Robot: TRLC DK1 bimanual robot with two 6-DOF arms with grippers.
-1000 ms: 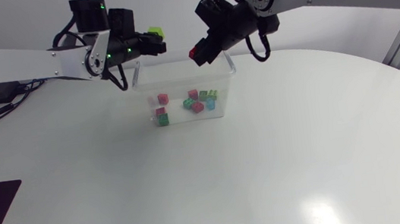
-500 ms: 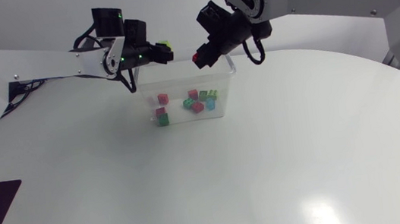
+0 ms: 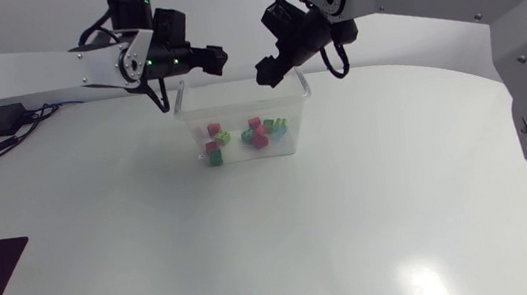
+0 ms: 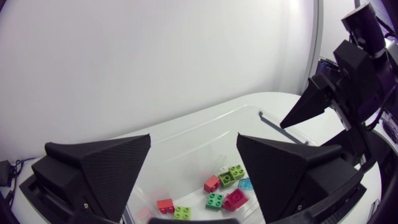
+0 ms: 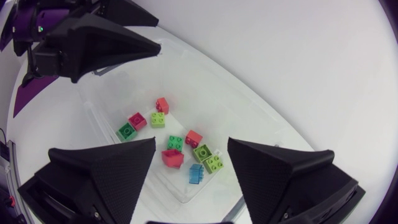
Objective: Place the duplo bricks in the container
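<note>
The jaws were matt black plastic with a fine, layered ribbing; the container (image 4: pixel 186 135) below them was thin, clear, smooth plastic with a faint sheen; the duplo bricks (image 5: pixel 175 142) in it were glossy moulded plastic; the bench (image 3: pixel 304 233) was smooth, white and softly reflective; the arm links (image 3: pixel 23 74) looked like satin silver-grey metal.

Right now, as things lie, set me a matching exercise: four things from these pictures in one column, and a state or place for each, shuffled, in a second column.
Column one
1. left gripper
2. container
3. blue brick
4. table

Column two
a. white, bears the container
b. fingers open, nothing between them
c. clear plastic, stands on the table
d. lies inside the container

Pairs: 1-b; 2-c; 3-d; 4-a
</note>
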